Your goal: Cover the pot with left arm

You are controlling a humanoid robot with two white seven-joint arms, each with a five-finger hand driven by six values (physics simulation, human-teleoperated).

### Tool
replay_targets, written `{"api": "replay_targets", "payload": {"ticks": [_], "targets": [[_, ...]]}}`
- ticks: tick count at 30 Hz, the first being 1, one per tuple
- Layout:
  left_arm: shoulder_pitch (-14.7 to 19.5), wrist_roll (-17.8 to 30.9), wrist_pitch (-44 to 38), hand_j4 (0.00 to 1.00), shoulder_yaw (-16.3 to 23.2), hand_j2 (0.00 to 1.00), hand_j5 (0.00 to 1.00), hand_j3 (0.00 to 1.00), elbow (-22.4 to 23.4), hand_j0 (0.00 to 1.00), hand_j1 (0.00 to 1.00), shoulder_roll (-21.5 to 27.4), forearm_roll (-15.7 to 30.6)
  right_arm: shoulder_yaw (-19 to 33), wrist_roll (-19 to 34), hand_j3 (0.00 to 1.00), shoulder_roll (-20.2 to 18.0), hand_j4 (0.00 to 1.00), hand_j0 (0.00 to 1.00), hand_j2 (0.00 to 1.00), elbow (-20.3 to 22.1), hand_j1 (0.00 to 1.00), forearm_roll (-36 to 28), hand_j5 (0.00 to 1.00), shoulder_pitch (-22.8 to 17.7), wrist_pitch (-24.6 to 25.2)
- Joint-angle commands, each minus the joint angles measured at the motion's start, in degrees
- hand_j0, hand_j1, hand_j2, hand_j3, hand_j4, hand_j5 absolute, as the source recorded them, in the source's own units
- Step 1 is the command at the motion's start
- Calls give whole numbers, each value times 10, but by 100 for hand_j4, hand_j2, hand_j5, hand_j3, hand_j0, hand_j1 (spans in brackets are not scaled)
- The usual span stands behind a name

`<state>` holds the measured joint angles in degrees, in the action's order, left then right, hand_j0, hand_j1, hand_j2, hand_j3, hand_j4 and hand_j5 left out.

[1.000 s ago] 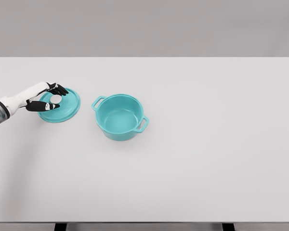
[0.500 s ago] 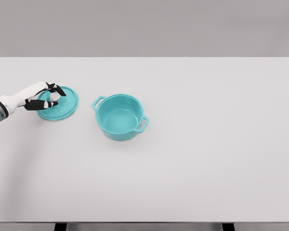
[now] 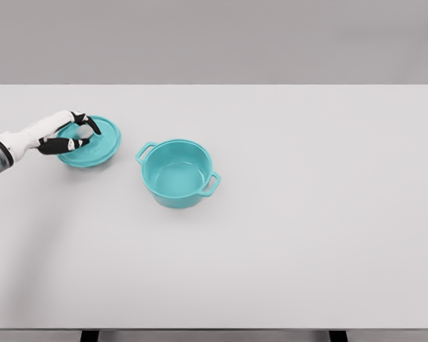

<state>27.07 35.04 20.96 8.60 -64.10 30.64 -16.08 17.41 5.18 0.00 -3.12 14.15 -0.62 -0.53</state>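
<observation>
White left hand (image 3: 65,135), at your far left: fingers pinched on the knob of the teal lid (image 3: 93,142), which sits raised above the table (image 3: 307,235). Teal pot (image 3: 175,173), to the lid's right: upright, uncovered, apart from it.

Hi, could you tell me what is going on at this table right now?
The robot's left hand has closed its fingers around the knob of a teal lid at the left of the white table, and the lid looks slightly raised, with a shadow beneath it. The matching teal pot stands open and uncovered to the lid's right. The right arm is out of view.
</observation>
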Motion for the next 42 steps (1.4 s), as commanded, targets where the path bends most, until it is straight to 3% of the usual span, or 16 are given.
{"api": "replay_targets", "payload": {"ticks": [1,17,30,42], "targets": [[0,0,0,49,-2,49,49,49,-7,49,49,1,4,0,0,100,0,100,100,100,0,100,0,100,0,0],[-9,0,3,49,-17,49,49,49,-61,49,49,2,5,0,0,100,0,100,100,100,0,100,0,100,0,0],[-39,0,3,49,-33,49,49,49,-132,49,49,5,15,0,0,100,0,100,100,100,0,100,0,100,0,0],[-46,0,3,49,-33,49,49,49,-160,49,49,3,15,0,0,100,0,100,100,100,0,100,0,100,0,0]]}}
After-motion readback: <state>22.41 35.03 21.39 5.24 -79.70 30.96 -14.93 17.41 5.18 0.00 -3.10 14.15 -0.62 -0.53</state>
